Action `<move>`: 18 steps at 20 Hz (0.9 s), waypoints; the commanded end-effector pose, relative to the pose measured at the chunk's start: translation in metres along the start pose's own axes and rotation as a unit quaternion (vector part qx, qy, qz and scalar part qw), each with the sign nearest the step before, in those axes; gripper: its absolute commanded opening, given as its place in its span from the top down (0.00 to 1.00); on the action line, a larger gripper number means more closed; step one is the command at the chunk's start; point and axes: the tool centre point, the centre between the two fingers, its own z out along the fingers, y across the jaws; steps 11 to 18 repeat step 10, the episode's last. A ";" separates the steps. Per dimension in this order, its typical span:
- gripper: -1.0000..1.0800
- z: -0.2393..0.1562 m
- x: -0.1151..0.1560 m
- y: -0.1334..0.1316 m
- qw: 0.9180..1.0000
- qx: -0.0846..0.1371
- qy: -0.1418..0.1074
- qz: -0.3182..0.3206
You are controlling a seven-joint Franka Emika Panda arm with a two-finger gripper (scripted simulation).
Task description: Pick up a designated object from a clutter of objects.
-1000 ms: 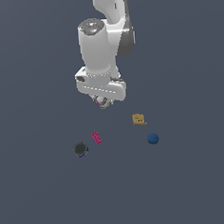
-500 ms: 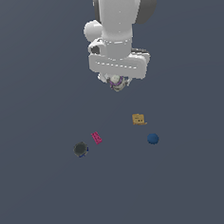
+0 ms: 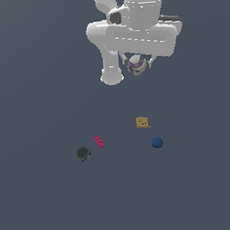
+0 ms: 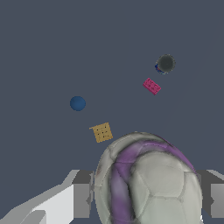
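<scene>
Plain grey worktop (image 3: 45,200) lies far below the fingers (image 3: 136,66), clamped across the widest part of the small purple-marked ball (image 4: 146,181), high above it; it looks light, hard and apt to roll.
</scene>
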 end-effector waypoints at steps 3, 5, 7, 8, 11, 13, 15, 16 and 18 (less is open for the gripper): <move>1.00 -0.021 -0.005 -0.014 1.000 0.001 0.000 0.000; 1.00 -0.027 -0.006 -0.018 1.000 0.001 0.000 0.000; 1.00 -0.030 -0.007 -0.020 1.000 0.001 0.000 0.000; 1.00 -0.031 -0.007 -0.021 1.000 0.001 0.000 0.000; 1.00 -0.032 -0.007 -0.022 1.000 0.001 0.000 0.000; 1.00 -0.032 -0.007 -0.022 1.000 0.001 0.000 0.000; 1.00 -0.032 -0.007 -0.022 1.000 0.001 0.000 0.000; 1.00 -0.032 -0.007 -0.022 1.000 0.001 0.000 0.000; 1.00 -0.032 -0.007 -0.022 1.000 0.001 0.000 0.000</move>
